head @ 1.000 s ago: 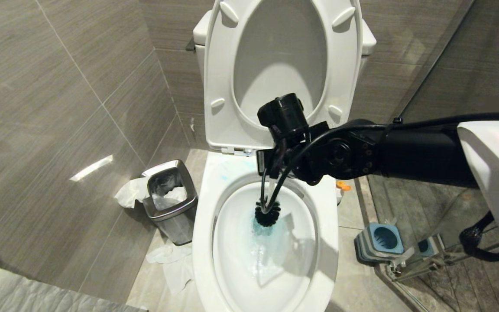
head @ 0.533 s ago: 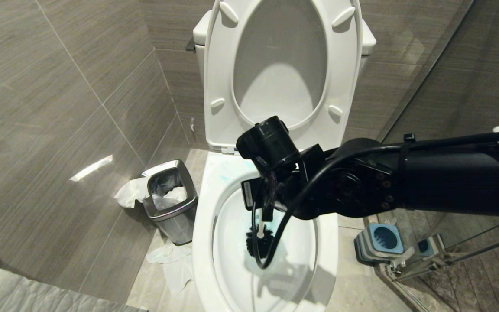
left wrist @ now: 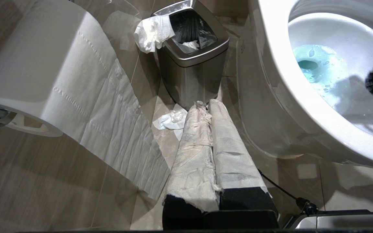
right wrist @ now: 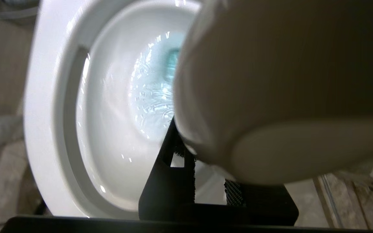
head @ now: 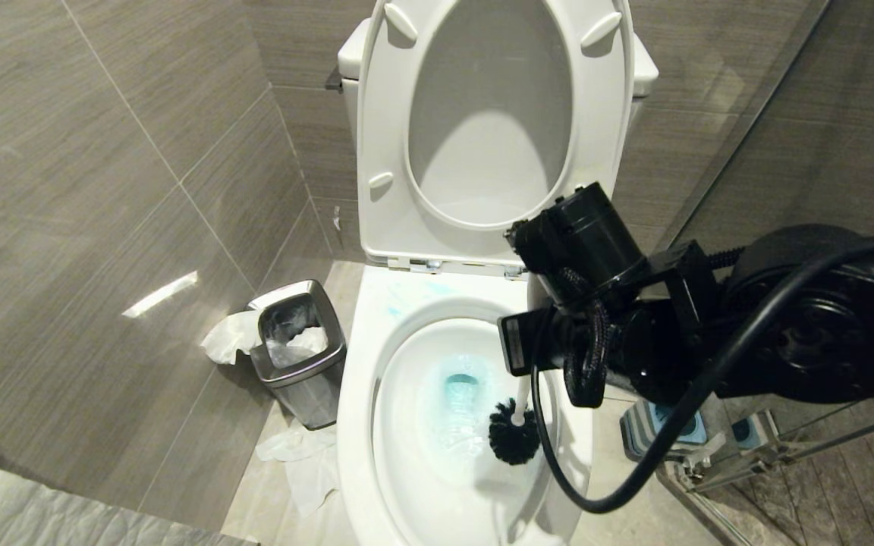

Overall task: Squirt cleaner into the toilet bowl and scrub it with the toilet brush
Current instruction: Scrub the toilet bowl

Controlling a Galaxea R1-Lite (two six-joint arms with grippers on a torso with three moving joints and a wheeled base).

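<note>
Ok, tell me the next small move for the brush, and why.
Probably sweep the brush back across the bowl toward its left wall. The right gripper holds the handle, and the black head sits at the bowl's right side, beside the blue water, so the left wall likely needs scrubbing next.

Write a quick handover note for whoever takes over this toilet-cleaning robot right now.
Right gripper: shut on the toilet brush, black head low on the right inner wall of the toilet bowl.
Left gripper: shut, holding nothing, parked low by the steel bin.
Cleaner: not visible; blue liquid already tints the water and streaks the back rim.
Brush holder: on the floor right of the bowl.
Done: squirting. Scrubbing is underway.
Left: finish scrubbing, probably return the brush to its holder.
</note>
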